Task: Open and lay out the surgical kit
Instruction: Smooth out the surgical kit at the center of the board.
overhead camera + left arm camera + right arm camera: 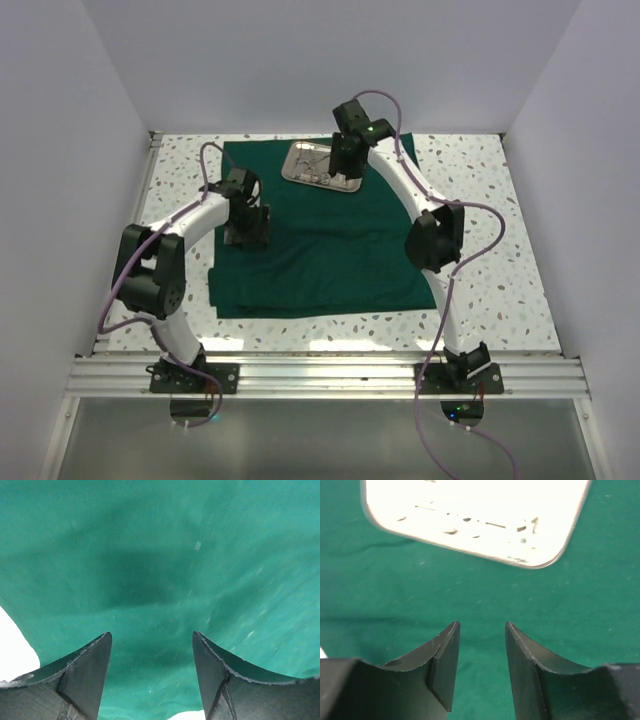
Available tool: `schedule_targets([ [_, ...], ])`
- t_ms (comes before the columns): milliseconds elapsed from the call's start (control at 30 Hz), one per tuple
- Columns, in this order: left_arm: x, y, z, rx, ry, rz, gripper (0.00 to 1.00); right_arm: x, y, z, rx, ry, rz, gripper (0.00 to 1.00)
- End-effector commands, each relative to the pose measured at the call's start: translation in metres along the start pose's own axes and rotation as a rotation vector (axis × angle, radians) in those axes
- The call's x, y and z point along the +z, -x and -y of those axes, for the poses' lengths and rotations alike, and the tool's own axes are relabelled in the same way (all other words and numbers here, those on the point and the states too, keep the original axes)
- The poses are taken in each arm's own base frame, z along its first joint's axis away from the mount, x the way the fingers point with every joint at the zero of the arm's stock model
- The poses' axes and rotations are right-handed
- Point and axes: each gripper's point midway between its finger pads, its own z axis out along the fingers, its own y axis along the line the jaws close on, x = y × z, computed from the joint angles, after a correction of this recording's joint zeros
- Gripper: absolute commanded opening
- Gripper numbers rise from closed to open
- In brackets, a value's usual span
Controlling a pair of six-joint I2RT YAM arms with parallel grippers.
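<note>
The dark green cloth wrap [330, 250] lies spread flat on the table. The shiny steel tray [318, 167] sits on its far part, with slim silver instruments [322, 178] lying in it. My right gripper [347, 168] hovers at the tray's right near corner, open and empty. In the right wrist view the tray [470, 515] is washed out bright, just beyond my open right gripper [482, 625]. My left gripper [247, 232] is low over the cloth's left part, open and empty. The left wrist view shows only cloth [160, 570] between my open left gripper [152, 636].
The table [520, 280] is speckled white terrazzo, boxed in by white walls on three sides. A metal rail [320, 375] runs along the near edge by the arm bases. Purple cables loop off both arms.
</note>
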Motion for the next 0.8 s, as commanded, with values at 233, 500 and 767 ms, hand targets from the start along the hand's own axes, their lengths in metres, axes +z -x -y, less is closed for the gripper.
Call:
schedule_targets([
  [233, 0.006, -0.066, -0.014, -0.007, -0.007, -0.084, 0.64, 0.038, 0.042, 0.023, 0.052, -0.027, 0.126, 0.40],
  [500, 0.016, -0.123, -0.041, -0.051, 0.121, -0.279, 0.62, 0.071, 0.057, 0.057, 0.050, -0.094, 0.169, 0.40],
  [767, 0.002, -0.140, -0.066, -0.088, 0.287, -0.360, 0.62, 0.106, 0.045, 0.062, 0.026, -0.096, 0.149, 0.39],
])
